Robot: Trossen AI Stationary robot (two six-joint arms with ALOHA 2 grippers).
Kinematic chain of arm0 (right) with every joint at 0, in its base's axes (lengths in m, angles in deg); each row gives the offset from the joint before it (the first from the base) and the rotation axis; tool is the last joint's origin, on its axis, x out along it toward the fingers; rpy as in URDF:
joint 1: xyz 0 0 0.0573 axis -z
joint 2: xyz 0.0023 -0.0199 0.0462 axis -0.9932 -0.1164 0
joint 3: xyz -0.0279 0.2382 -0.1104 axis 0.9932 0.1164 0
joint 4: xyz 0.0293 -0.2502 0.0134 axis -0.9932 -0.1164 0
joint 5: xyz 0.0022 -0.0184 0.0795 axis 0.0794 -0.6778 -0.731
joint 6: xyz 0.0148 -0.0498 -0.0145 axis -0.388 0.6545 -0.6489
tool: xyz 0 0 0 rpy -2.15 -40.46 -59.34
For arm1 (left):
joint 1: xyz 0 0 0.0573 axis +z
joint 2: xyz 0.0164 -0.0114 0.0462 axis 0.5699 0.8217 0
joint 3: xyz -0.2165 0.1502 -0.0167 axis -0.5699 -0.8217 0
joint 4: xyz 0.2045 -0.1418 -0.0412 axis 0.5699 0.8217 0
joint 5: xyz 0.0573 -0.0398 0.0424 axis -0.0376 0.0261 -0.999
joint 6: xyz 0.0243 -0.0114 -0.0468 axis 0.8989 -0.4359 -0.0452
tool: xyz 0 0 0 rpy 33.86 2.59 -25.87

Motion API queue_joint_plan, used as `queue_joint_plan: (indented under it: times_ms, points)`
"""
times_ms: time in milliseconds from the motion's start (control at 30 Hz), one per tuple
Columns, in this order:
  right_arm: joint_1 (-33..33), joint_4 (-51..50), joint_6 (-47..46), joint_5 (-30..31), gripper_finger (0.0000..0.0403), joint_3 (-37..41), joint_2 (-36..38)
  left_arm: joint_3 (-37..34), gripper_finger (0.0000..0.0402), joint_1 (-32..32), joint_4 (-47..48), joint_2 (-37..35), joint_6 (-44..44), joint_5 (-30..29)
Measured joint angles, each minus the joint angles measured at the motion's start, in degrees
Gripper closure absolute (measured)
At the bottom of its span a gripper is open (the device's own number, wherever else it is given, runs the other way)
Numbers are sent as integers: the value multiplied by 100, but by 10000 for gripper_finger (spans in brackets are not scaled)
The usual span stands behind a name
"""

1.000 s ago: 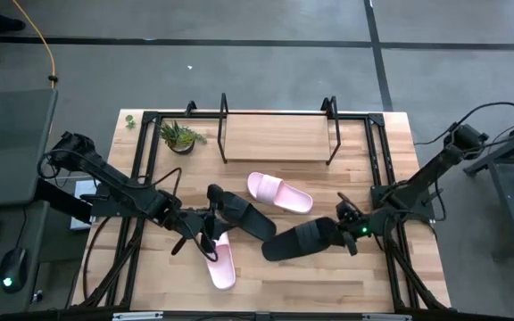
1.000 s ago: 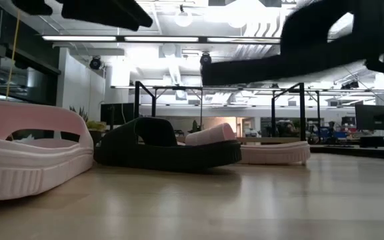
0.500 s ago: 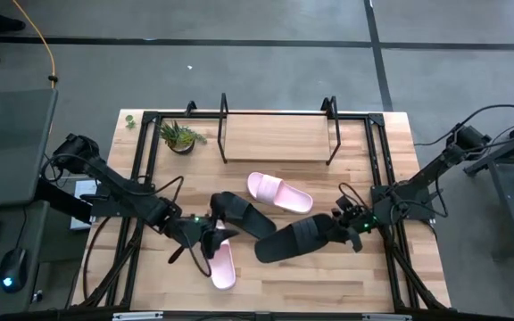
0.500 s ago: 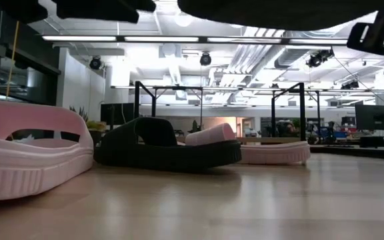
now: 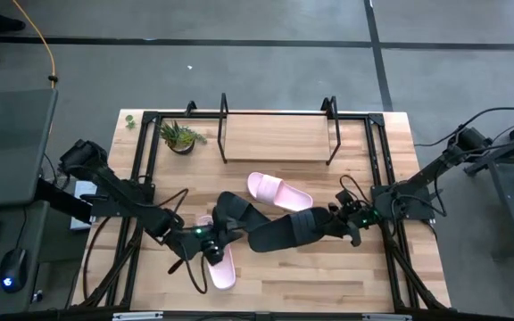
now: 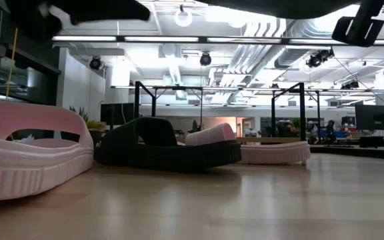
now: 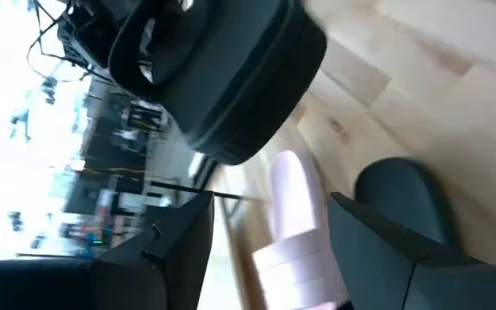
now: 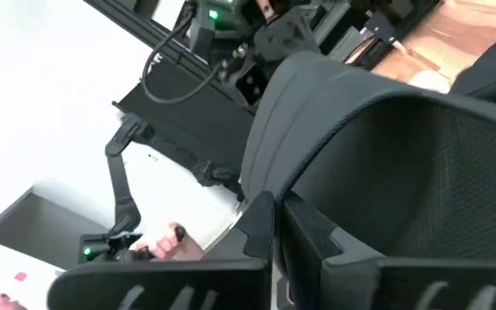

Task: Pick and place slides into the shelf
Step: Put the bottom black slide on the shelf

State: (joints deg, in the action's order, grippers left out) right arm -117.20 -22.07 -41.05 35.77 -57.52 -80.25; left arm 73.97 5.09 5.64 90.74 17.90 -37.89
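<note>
Grey concrete floor surrounds a pale wooden table (image 5: pixel 364 276) seen from above, with a black metal frame running along its edges.

On the left, the left arm reaches in low from the table's left side, stretched toward the middle front. Its left pincer (image 5: pixel 211 252) hovers with its fingers spread wide and nothing between them, over the near pink sandal (image 5: pixel 222 267), which lies lengthwise near the front edge. Just beyond it a black sandal (image 5: pixel 236 210) rests flat on the table. In the left wrist view the two dark fingers (image 7: pixel 394 250) stand well apart, with pink sandal and wood showing between them.

At the back of the table, in the middle, stands the shelf (image 5: pixel 277 139), a light board between thin black rods; no sandal lies on it. A small potted plant (image 5: pixel 180 136) sits to its left. In front of the shelf the second pink sandal (image 5: pixel 278 193) lies flat at a slant.

On the right, the right arm comes in from the table's right edge, bent low and pointing left. Its right pincer (image 5: pixel 333 223) is closed on the end of the second black sandal (image 5: pixel 286 232), holding it off the table, heel toward the left arm.
</note>
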Motion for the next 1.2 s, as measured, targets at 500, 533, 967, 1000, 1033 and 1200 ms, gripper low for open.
queue_joint_plan:
  times_ms: [500, 533, 967, 1000, 1033, 1200]
  points:
    - [141, 723, 6, -219, 403, 0, -673, 0, 190, 0, -1165, 295, 885, 95]
    - [170, 875, 33, -247, 403, 0, -738, 0, 190, 0, -1191, 295, 885, 169]
    - [959, 1356, 114, -1098, 403, -2, -986, 0, 190, 0, -1247, 295, 822, 581]
    - [1000, 1355, 131, -1135, 403, -2, -984, 2, 191, 0, -1249, 295, 821, 579]
    - [1035, 1354, 138, -1167, 403, -2, -984, 2, 195, 0, -1249, 295, 819, 580]
    - [1105, 1355, 149, -1196, 403, -2, -984, 2, 256, -1, -1249, 295, 822, 611]
